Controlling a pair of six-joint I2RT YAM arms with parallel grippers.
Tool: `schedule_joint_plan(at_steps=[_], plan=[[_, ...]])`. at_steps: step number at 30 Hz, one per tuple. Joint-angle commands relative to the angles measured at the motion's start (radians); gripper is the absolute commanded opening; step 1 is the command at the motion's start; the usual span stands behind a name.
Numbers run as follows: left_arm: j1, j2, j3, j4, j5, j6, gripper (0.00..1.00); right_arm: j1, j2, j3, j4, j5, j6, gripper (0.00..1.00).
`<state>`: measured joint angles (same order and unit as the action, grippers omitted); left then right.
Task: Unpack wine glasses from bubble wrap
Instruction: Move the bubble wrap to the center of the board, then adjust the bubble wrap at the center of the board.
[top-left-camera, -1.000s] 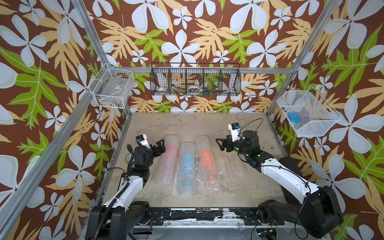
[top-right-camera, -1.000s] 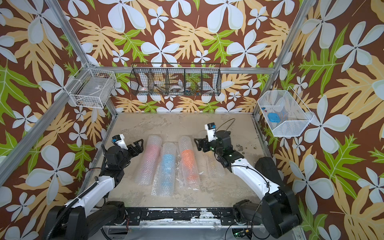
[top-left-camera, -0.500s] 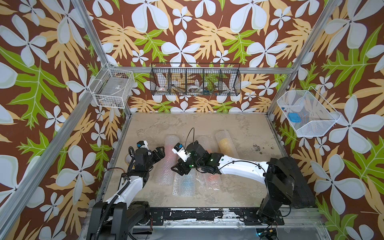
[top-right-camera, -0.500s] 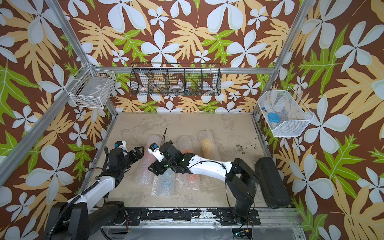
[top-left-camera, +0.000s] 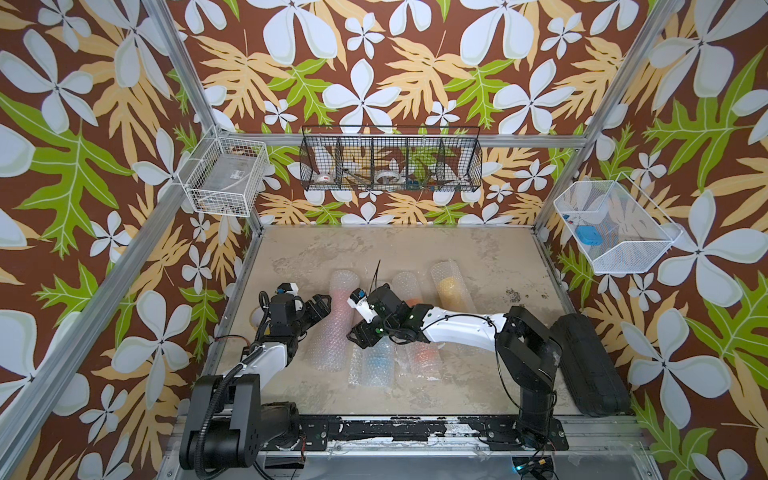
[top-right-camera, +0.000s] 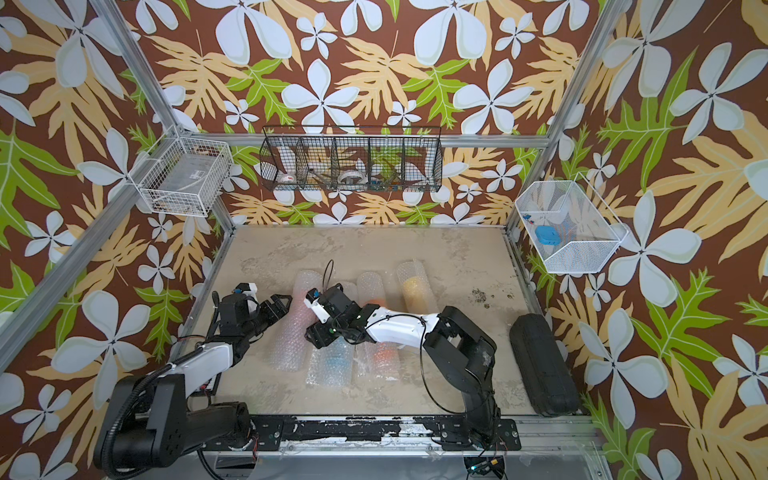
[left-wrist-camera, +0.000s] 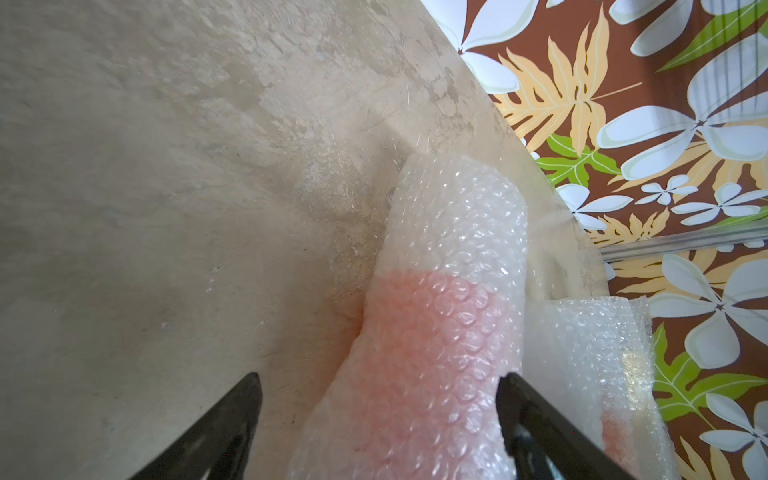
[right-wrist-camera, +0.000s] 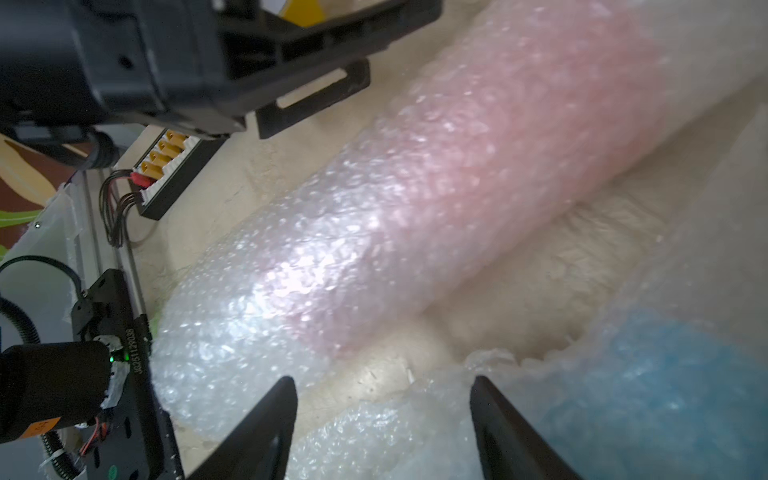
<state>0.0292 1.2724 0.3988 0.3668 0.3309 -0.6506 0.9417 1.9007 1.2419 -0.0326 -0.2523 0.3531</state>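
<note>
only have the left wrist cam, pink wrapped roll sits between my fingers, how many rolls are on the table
observer: Four: red roll, blue roll, orange roll, yellow roll.
operator: where's the right arm
observer: The right gripper is over the gap between the red roll and blue roll, fingers open.
operator: anything else down there
observer: A long black case lies by the table's right edge.

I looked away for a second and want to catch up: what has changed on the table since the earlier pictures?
The right gripper swung from the right side of the table to the middle and now points down, jaws open, between the red-glass roll and the blue-glass roll. The left gripper barely moved, jaws open astride the red-glass roll. Nothing was grasped or released, and the blue-glass roll shifted slightly.
</note>
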Motion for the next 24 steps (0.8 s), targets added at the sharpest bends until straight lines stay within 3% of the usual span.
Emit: schedule_joint_plan(at_steps=[1, 8, 18, 24], plan=[[-0.022, 0.037, 0.015, 0.045, 0.067, -0.014, 0.9, -0.049, -0.046, -0.059, -0.03, 0.041, 0.019, 0.69], [-0.106, 0.084, -0.01, 0.092, 0.11, -0.057, 0.89, -0.174, -0.215, -0.253, -0.075, 0.066, -0.039, 0.7], [-0.244, 0.05, -0.07, 0.125, 0.111, -0.135, 0.89, -0.504, -0.517, -0.5, -0.141, 0.059, -0.1, 0.71], [-0.358, 0.045, -0.069, 0.167, 0.102, -0.218, 0.89, -0.499, -0.548, -0.452, -0.138, -0.033, -0.092, 0.72]])
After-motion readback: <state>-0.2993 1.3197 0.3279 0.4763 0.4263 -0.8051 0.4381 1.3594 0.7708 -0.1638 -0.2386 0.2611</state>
